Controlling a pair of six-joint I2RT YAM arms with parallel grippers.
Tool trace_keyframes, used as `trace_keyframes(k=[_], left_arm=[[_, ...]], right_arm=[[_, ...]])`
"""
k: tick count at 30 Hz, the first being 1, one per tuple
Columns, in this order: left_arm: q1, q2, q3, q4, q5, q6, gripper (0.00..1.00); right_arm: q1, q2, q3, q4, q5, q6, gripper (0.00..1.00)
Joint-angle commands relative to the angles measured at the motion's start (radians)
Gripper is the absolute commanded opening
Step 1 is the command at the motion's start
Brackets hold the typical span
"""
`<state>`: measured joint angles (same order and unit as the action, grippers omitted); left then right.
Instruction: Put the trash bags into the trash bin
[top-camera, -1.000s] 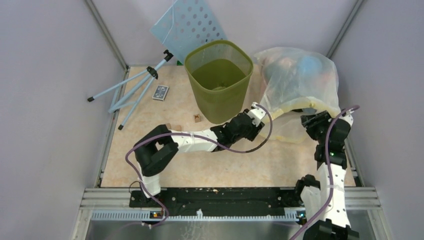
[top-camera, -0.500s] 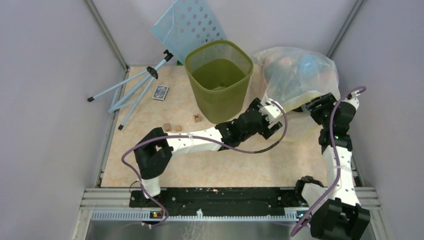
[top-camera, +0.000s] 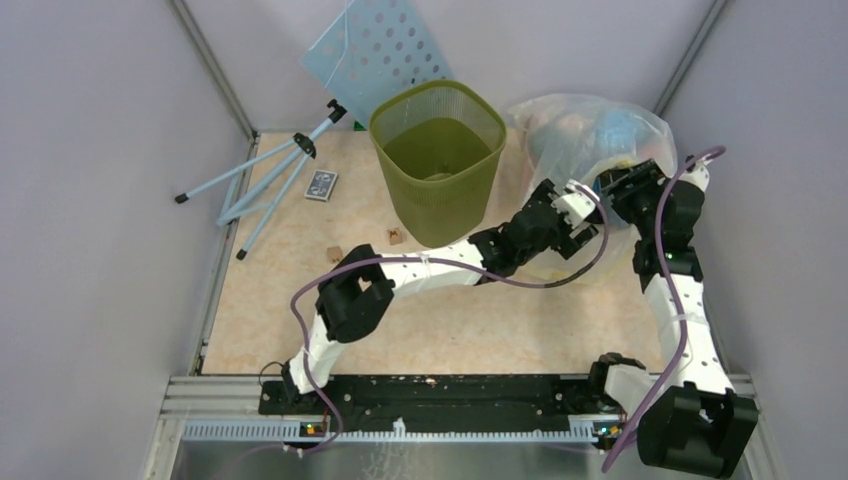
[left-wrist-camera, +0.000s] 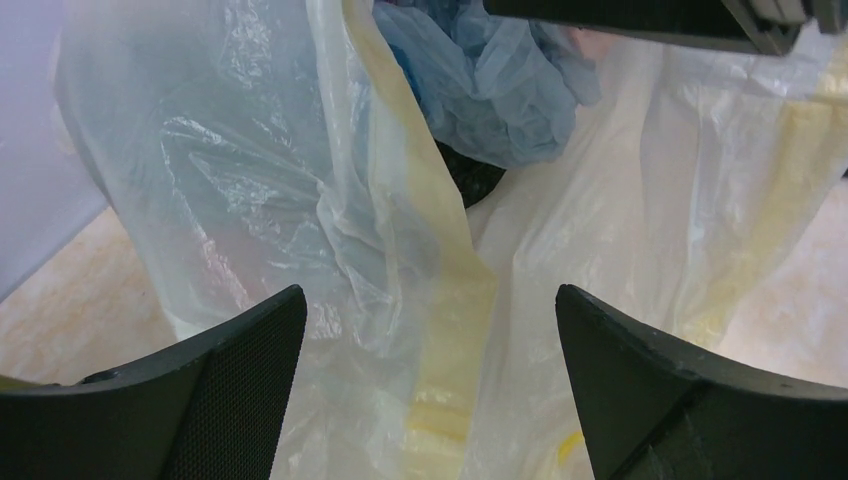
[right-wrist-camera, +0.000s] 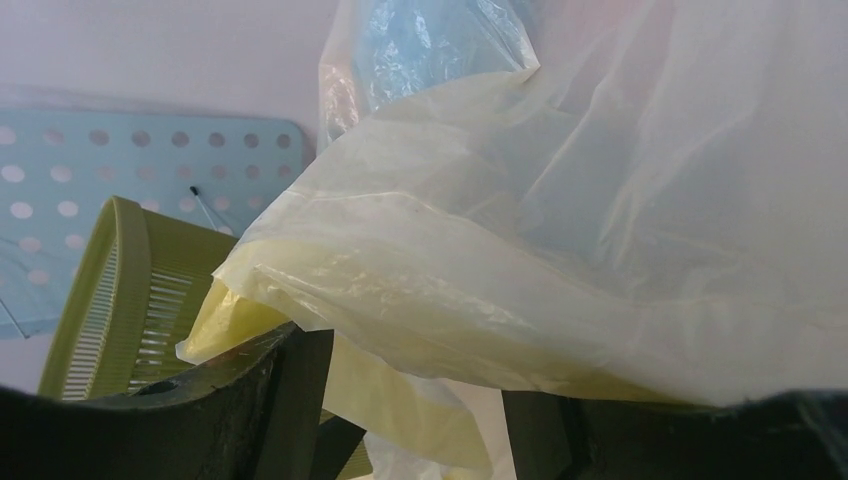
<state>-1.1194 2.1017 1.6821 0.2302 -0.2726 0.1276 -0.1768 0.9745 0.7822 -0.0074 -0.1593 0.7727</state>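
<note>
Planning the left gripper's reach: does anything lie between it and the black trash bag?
Yes. Film of the clear bag hangs right before the open left gripper; only a dark patch, possibly the black trash bag, shows deeper in, under crumpled blue plastic.

Test enclosure: plain pale grey walls (top-camera: 90, 200), metal corner posts (top-camera: 215, 70), and a beige mottled tabletop (top-camera: 300, 260) under even light. Far left of the left gripper (top-camera: 587, 210) lies a folded blue tripod (top-camera: 265, 175). Beyond it, a perforated blue board (top-camera: 385, 45) leans on the back wall.
</note>
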Motion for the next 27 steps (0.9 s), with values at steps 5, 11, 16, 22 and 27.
trace_keyframes(k=[5, 11, 16, 22, 27], left_arm=[[0.059, 0.074, 0.121, 0.107, 0.055, -0.104, 0.98], [0.076, 0.11, 0.174, 0.145, 0.026, -0.099, 0.91], [0.093, 0.126, 0.232, 0.149, 0.079, -0.097, 0.6], [0.117, 0.085, 0.24, 0.074, 0.101, -0.079, 0.0], [0.131, 0.03, 0.297, -0.084, 0.171, -0.118, 0.0]], right_arm=[[0.002, 0.003, 0.064, 0.055, -0.021, 0.019, 0.57], [0.002, -0.023, 0.069, 0.045, -0.013, 0.019, 0.55], [0.002, -0.04, 0.071, 0.022, 0.026, 0.0, 0.54], [0.002, -0.087, 0.056, -0.033, 0.07, -0.071, 0.53], [0.002, -0.169, -0.081, 0.059, 0.053, -0.142, 0.5]])
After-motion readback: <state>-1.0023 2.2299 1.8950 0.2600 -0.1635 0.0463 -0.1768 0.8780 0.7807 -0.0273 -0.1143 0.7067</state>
